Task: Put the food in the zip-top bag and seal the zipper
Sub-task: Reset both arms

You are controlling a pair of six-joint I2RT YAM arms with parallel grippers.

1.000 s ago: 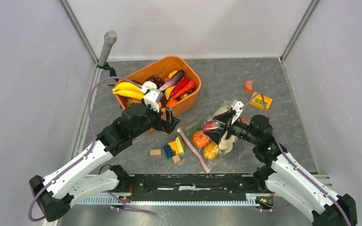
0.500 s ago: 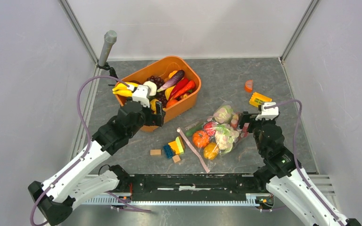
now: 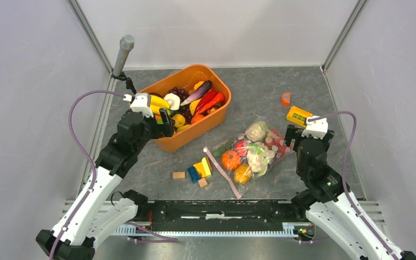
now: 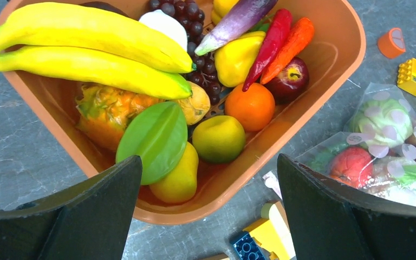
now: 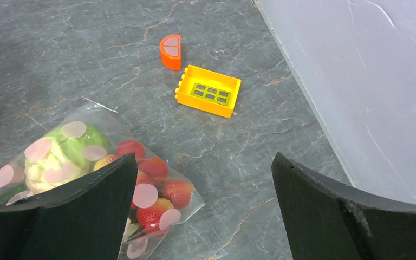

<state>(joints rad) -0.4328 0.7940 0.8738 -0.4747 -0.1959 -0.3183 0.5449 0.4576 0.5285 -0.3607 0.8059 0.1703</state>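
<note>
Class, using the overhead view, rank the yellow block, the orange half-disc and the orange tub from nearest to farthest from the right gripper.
From the right gripper:
1. Yellow block, just beyond it.
2. Orange half-disc, farther back.
3. Orange tub, far across on the left.

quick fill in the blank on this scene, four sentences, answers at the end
The left gripper and right gripper both have their jaws ____.
The two bananas lie in a tub coloured ____.
In the top view, the zip-top bag lies to the tub's ____.
Beside the orange half-disc sits a building block coloured ____.
Missing words: open; orange; right; yellow.
</note>
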